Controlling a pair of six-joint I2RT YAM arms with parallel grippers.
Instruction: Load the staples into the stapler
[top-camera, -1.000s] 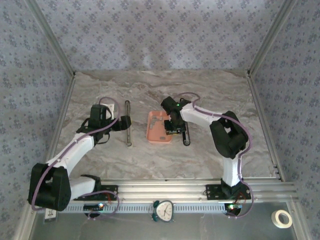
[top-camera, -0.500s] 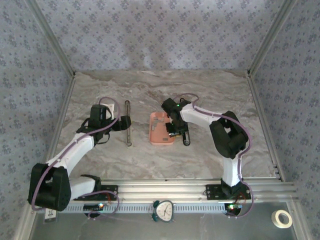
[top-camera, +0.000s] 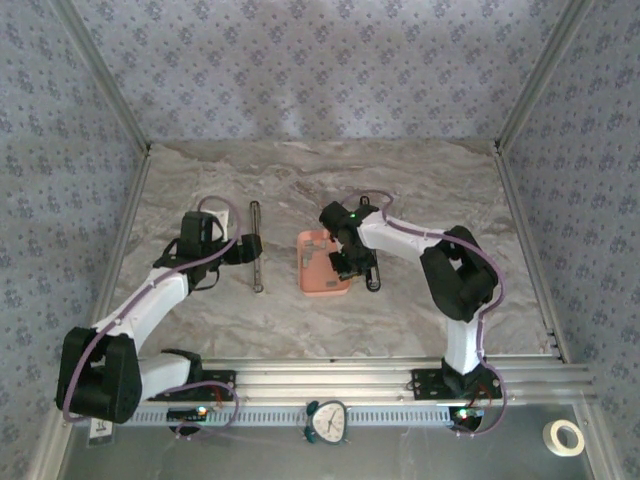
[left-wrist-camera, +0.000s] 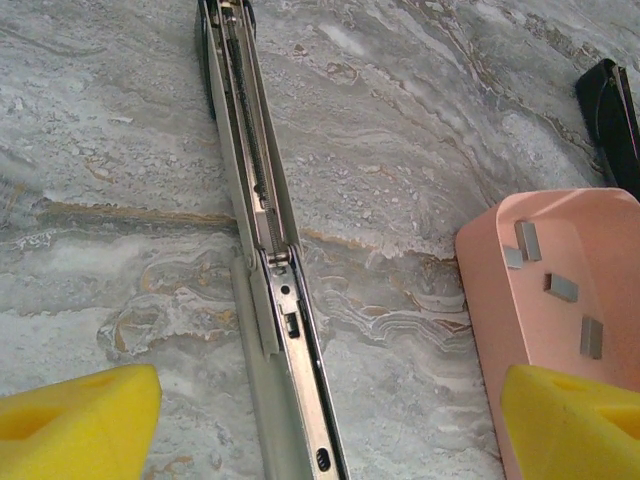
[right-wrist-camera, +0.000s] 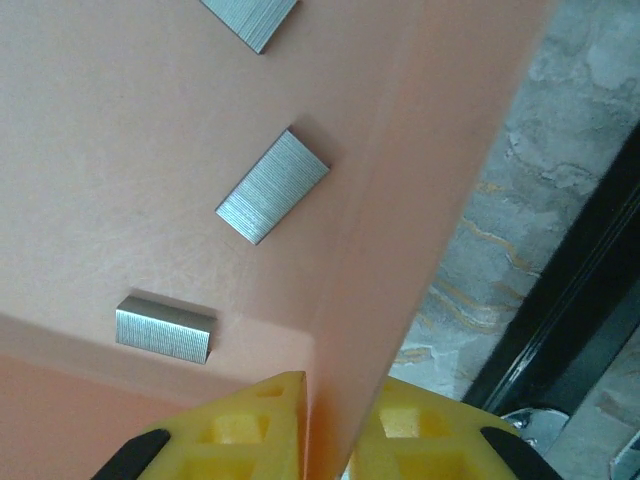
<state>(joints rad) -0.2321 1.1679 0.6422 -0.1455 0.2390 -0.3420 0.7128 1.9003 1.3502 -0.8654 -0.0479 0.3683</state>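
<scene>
We see a shallow salmon-pink tray (top-camera: 304, 264) near the middle of the top view. It lies flat on a grey marble-patterned table top (top-camera: 300, 180). In the left wrist view the same tray (left-wrist-camera: 487, 290) is at the right edge of the frame, and its rounded corner points to the upper left.

Walls with bluish flowered wallpaper (top-camera: 320, 70) stand behind the table and on both sides. Aluminium rails (top-camera: 330, 375) run across the lower part of the frame. Below them we find a small alarm clock (top-camera: 326, 421) at the bottom centre. A roll of white tape (top-camera: 567, 436) lies in the lower right corner.
</scene>
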